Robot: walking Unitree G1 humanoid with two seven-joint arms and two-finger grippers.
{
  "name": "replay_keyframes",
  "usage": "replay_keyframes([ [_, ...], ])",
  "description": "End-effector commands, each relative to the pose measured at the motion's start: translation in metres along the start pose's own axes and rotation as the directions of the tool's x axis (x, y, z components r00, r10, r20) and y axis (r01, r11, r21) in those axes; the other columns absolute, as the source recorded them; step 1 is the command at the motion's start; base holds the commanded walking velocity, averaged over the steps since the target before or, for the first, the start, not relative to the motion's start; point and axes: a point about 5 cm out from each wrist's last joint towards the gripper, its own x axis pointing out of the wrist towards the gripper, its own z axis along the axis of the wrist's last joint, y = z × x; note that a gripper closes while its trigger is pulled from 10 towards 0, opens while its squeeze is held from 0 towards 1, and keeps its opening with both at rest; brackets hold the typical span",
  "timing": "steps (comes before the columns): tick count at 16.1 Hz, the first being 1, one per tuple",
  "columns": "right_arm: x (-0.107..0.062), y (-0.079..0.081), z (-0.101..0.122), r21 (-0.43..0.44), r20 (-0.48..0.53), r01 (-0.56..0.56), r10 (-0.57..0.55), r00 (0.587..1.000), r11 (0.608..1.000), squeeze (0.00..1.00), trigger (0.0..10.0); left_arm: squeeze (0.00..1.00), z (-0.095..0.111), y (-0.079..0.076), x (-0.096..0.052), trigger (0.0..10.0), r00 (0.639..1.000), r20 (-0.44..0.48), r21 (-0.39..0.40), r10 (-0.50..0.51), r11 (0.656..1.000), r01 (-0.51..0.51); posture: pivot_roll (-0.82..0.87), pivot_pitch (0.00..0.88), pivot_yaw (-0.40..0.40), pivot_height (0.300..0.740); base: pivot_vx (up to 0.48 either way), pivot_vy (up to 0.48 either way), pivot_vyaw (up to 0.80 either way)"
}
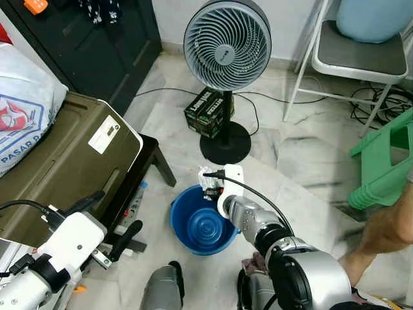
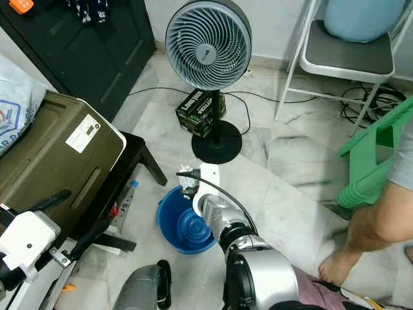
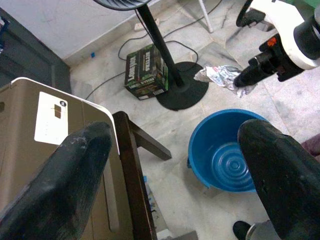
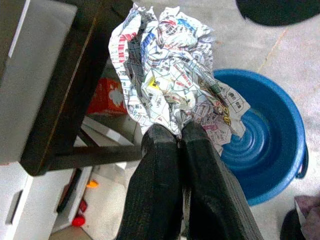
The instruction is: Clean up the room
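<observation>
Marble floor [image 1: 303, 161] underfoot, cluttered. Right gripper [image 4: 181, 131] clamped on crumpled newspaper [image 4: 170, 75], fingers pinched together at its lower edge; print too small to read. Held above the far rim of blue bucket [image 1: 200, 226], wad partly masked by the white wrist in the head views. Right arm stretched forward and down, elbow low. Left gripper [image 3: 170, 170] spread wide, hovering beside olive case [image 1: 58, 161] on dark bench [image 3: 132, 165]. Beyond: standing fan [image 1: 226, 45], black carton [image 1: 208, 111] at its base. At right, person's bare leg [image 1: 381, 232], cut off by the frame; green stool [image 1: 387, 168] likewise cropped.
</observation>
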Motion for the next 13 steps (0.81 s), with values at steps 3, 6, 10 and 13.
replay_keyframes([
  [3,0.006,0.079,-0.022,0.013,-0.060,-0.195,0.196,0.979,0.981,1.00,10.0,0.00,0.003,-0.003,-0.001,10.0,1.000,-0.004,0.007,-0.011,1.000,0.011,0.34,0.257,0.097,0.740,0.000,0.000,0.00],
  [6,0.006,0.081,-0.018,0.001,-0.047,-0.202,0.201,0.978,0.979,1.00,10.0,0.00,0.003,-0.003,0.000,10.0,1.000,-0.004,0.006,-0.010,1.000,0.010,0.33,0.256,0.095,0.740,0.000,0.000,0.00],
  [10,0.006,0.083,-0.002,-0.006,0.039,-0.229,0.229,0.973,0.973,1.00,10.0,0.00,0.002,-0.003,0.002,10.0,1.000,-0.001,0.006,-0.005,1.000,0.005,0.32,0.251,0.092,0.740,0.000,0.000,0.00],
  [13,0.005,0.085,0.012,-0.005,0.108,-0.257,0.256,0.961,0.966,1.00,10.0,0.00,0.002,-0.004,0.007,10.0,1.000,0.010,0.006,0.002,1.000,-0.002,0.31,0.247,0.089,0.740,0.000,0.000,0.00],
])
